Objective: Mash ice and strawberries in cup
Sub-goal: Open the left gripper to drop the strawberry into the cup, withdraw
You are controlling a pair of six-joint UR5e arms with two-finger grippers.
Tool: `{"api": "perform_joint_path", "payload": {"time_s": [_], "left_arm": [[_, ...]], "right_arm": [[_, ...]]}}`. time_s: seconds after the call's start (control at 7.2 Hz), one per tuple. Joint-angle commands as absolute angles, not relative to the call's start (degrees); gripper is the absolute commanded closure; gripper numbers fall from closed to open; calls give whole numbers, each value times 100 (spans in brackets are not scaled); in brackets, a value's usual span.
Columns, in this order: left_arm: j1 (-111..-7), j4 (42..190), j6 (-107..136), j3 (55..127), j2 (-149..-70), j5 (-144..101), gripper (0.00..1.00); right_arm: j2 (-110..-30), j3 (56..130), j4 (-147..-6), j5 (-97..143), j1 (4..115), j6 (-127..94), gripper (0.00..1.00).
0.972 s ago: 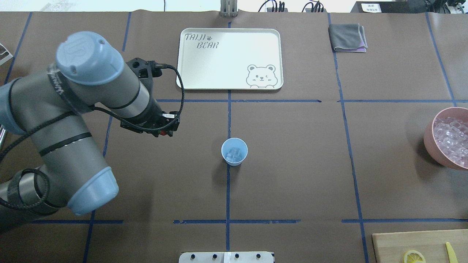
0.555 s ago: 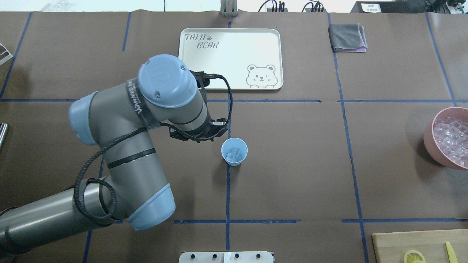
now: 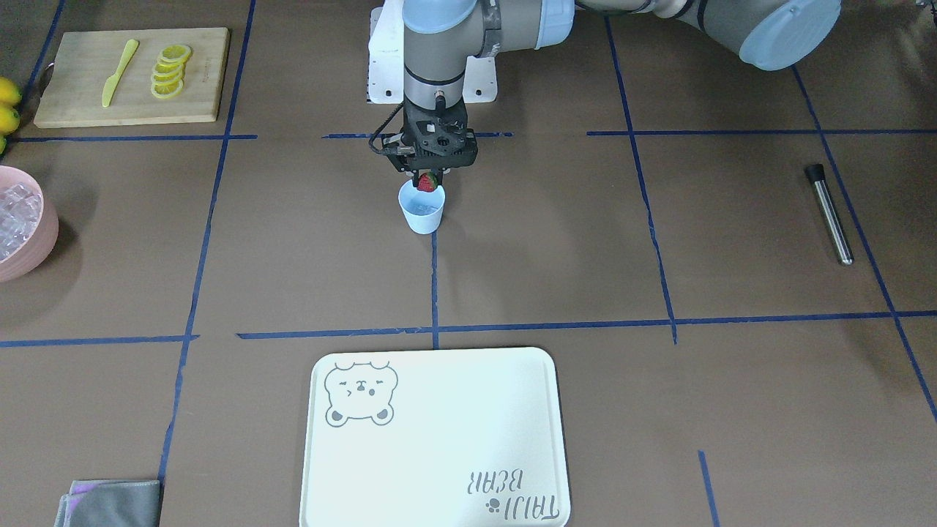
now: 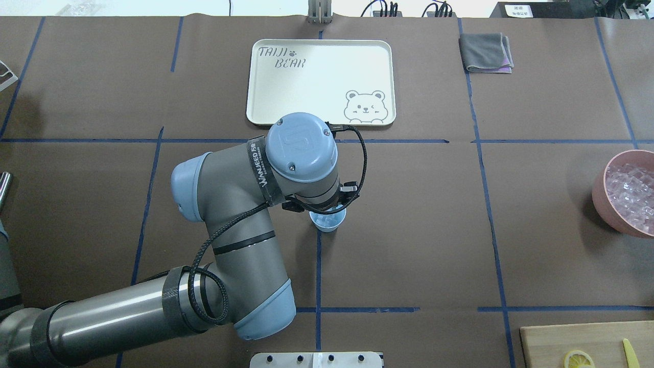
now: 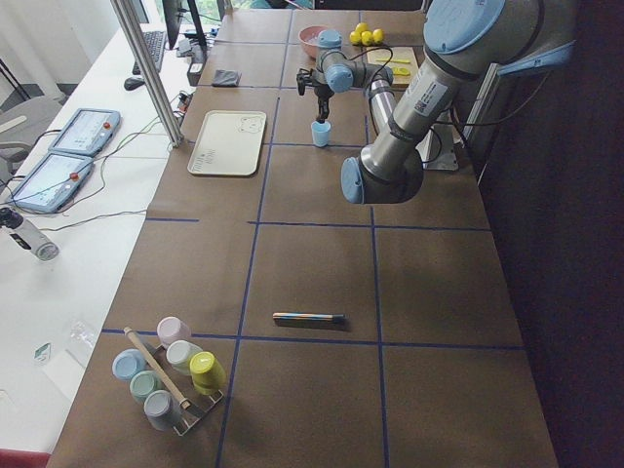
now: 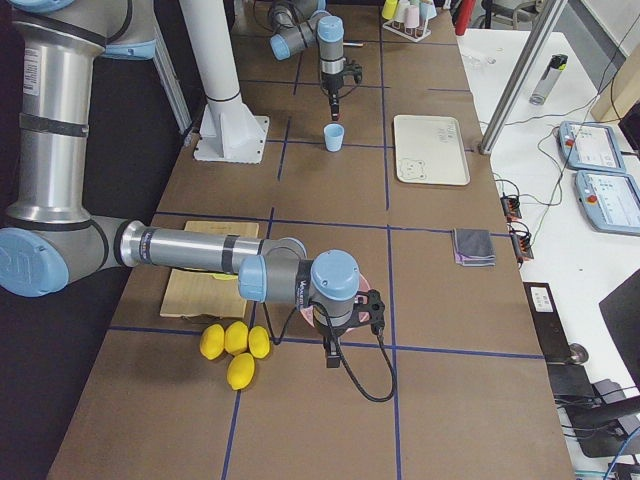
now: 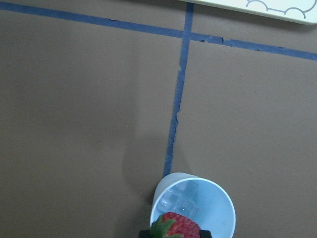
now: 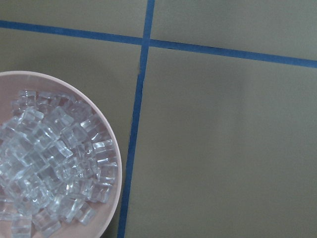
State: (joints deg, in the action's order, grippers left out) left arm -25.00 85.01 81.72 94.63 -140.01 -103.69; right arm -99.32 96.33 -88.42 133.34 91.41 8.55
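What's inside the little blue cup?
Clear ice cubes lie at the bottom of the cup. The strawberry is not inside yet: the left gripper holds it just over the rim, and it hides part of the cup's inside.

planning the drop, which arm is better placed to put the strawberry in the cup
Left. The left end effector holds the strawberry just above the cup with ice; the right end effector is far off by the pink bowl.

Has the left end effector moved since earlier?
Yes. The left end effector moved right in the overhead view, from left of the light blue plastic cup to above it.
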Motion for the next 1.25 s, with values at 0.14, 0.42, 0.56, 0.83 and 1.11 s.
{"api": "perform_joint_path", "payload": {"time_s": [0.14, 0.42, 0.56, 0.83, 1.11], "left_arm": [[-2470, 8561, 8165, 9413, -14001, -10345, 47], [-2470, 8552, 8130, 9422, -13966, -10345, 0], [-2478, 8560, 8130, 9431, -13966, -10345, 0], [-2548, 8421, 7860, 9884, -13592, -10423, 0], [-3396, 8140, 6484, 11061, -12206, -11114, 0]], "right_arm": [[-9932, 9633, -8850, 13342, 9141, 853, 0], [-9940, 9633, -8842, 13342, 9141, 853, 0], [-9932, 9633, -8842, 13342, 9141, 844, 0], [-9932, 9633, -8842, 13342, 9141, 835, 0], [-9940, 9615, -8850, 13333, 9141, 844, 0]]}}
